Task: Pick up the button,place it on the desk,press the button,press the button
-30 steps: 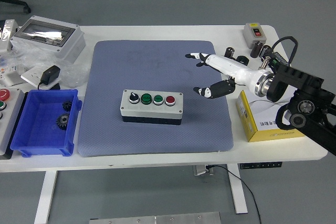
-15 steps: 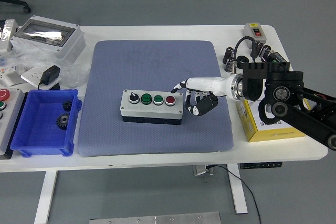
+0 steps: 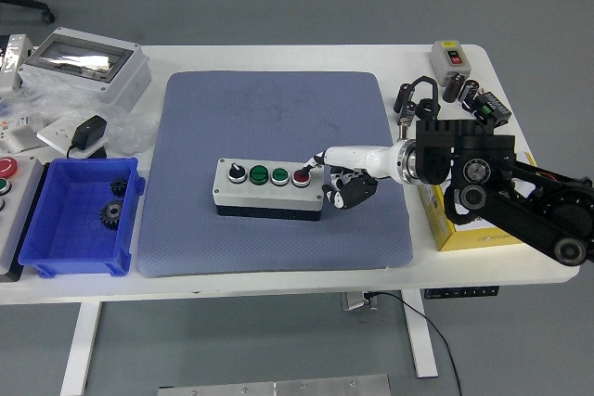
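Note:
A grey button box [image 3: 268,188] with a black base lies on the blue-grey mat [image 3: 274,118], mid-table. It carries a black selector knob, two green buttons [image 3: 268,174] and a red button [image 3: 301,175] at its right end. My right hand [image 3: 330,173] reaches in from the right. Its white index finger [image 3: 316,162] is stretched out, with the tip on the red button. The other fingers [image 3: 347,187] are curled beside the box's right end, holding nothing. My left arm is out of view.
A blue bin [image 3: 79,217] with black gears stands at the left, with a grey enclosure [image 3: 85,64] and a black adapter [image 3: 89,131] behind it. A yellow box [image 3: 473,217] sits under my right arm. A small switch box [image 3: 452,57] and black parts [image 3: 464,95] lie at the back right.
My right hand swung from above the mat's right side down and left to the box. The index finger stayed straight and now touches the red button, while the other fingers curled in.

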You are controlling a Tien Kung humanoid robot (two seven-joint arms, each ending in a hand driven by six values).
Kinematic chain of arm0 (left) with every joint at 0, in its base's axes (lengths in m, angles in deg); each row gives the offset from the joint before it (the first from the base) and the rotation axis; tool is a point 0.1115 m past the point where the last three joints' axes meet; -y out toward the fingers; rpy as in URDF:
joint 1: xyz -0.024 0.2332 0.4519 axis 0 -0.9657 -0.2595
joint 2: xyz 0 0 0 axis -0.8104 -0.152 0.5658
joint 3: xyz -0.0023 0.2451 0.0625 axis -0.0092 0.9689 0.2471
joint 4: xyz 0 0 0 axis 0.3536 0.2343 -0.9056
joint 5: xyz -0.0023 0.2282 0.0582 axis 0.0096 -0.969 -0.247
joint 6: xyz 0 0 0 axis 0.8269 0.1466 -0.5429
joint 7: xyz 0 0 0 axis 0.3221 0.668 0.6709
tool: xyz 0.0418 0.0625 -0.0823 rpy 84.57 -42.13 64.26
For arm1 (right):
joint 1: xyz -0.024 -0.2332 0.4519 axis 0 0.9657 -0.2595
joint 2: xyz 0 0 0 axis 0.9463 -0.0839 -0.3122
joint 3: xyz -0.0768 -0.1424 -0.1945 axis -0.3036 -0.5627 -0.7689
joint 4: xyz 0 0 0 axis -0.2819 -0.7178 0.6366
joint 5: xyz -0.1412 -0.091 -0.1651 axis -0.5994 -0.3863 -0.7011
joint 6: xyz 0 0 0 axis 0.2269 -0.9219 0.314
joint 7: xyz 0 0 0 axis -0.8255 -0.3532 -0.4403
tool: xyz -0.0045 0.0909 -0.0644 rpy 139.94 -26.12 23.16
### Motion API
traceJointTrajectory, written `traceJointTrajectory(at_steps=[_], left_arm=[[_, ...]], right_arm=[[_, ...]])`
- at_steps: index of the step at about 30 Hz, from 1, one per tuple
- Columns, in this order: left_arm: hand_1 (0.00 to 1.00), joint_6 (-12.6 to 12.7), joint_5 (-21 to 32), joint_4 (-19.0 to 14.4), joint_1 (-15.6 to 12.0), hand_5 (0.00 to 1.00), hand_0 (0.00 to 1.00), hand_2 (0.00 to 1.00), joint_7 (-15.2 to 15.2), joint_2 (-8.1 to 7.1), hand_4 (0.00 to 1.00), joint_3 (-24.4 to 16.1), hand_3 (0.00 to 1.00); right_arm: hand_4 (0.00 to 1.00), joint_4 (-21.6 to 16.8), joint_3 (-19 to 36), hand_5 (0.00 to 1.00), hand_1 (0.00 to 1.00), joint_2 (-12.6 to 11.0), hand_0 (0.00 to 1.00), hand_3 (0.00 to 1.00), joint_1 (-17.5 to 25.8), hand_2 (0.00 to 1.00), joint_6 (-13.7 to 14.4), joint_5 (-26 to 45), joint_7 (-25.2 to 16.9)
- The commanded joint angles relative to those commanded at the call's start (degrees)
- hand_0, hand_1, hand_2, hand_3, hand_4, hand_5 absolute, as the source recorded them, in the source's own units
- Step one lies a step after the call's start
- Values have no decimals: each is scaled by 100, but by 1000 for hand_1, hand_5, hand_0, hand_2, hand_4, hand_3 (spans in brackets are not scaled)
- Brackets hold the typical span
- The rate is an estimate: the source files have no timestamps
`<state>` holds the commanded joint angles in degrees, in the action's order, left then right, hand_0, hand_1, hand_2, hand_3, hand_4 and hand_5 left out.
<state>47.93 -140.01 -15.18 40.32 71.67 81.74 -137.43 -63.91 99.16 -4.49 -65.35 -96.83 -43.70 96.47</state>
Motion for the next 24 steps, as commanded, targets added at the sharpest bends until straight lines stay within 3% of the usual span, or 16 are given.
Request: traceJointTrajectory(at_steps=[7,10,16,18,20,24], left_arm=[[568,0,1,3,8,69,662,504,-5,-3,428,1,575],[568,1,11,5,3,69,662,504,-9,0,428,4,575],[569,16,58,8,-25,71,662,505,-15,7,431,27,575],[569,20,67,9,-32,71,662,505,-16,14,431,35,575],[569,29,87,16,-39,72,662,505,-26,32,433,54,577],[569,53,86,23,-50,72,662,505,-23,90,433,79,577]], right_arm=[[163,117,-200,61,95,21,33,895,1,213,143,-104,-28],[163,1,121,61,95,-34,33,895,92,213,225,3,-261],[162,-198,999,63,96,-160,32,891,606,211,89,516,-857],[162,-187,1294,63,96,-136,32,891,820,211,226,493,-1039],[161,-130,1632,65,98,-47,34,886,1097,211,560,240,-1282],[161,103,2264,65,98,304,34,886,1677,211,1440,-180,-1860]])
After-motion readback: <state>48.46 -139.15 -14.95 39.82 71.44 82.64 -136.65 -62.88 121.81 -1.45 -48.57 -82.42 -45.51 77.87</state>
